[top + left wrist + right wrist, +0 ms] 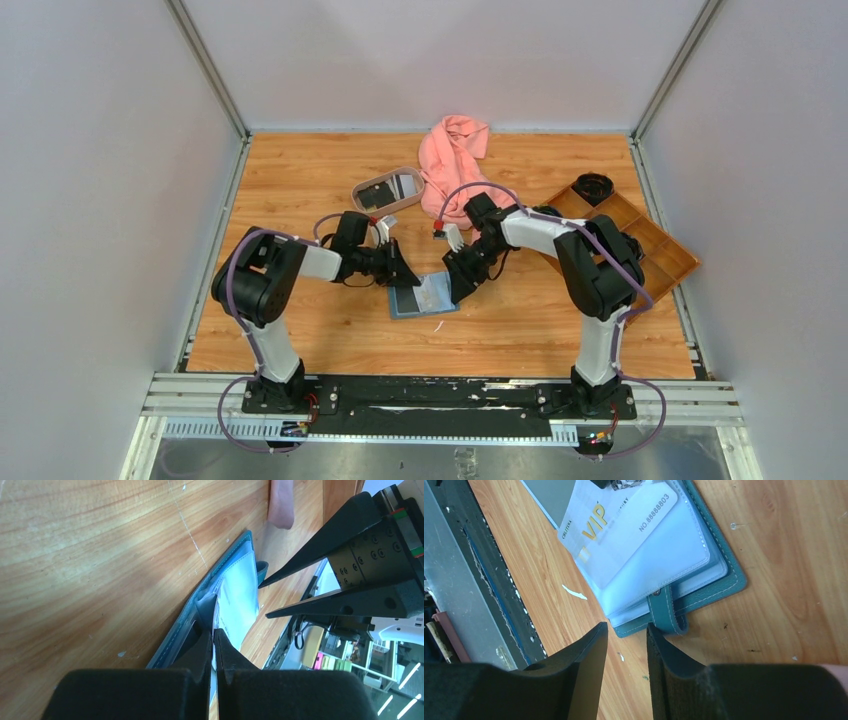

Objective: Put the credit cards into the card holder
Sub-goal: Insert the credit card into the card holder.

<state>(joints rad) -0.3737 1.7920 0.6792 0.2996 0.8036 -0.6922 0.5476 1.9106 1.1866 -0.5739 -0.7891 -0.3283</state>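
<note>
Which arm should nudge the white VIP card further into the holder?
Left, I'd say. The right gripper is open and empty beside the card holder tab, facing the white VIP card. The left gripper is shut, apparently pinching the white VIP card, so it can nudge it in.

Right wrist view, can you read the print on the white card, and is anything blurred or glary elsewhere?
Right wrist view: the white card is sharp, VIP and its number legible, slight sheen on the clear pockets of the card holder, the right tool near the lens soft. Left wrist view: wood grain crisp, the left tool a dark blur. Top external view: even light, faint shadows.
</note>
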